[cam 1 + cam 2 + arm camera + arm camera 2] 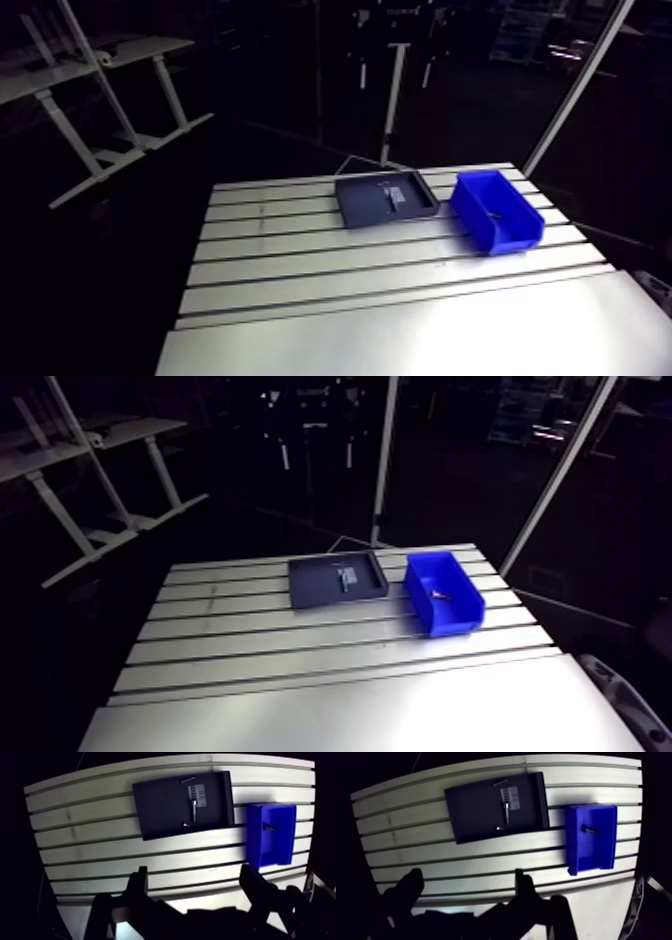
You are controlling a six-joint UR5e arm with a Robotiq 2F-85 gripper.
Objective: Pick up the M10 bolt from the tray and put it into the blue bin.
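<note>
Short bolt lying crosswise in blue bin, slim rod in tray, tool spread wide, empty

Lab: slotted aluminium table, blue bin

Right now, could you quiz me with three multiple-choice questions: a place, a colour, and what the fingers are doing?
1. The bin stands: A beside the tray, B on the tray, C on the floor.
2. The bin is: A red, B blue, C yellow.
3. The fingers are: A shut on a bolt, B inside the bin, C apart and empty.
Answers: 1A, they sit side by side on the table; 2B, its walls are blue; 3C, only bare table shows between them.
</note>
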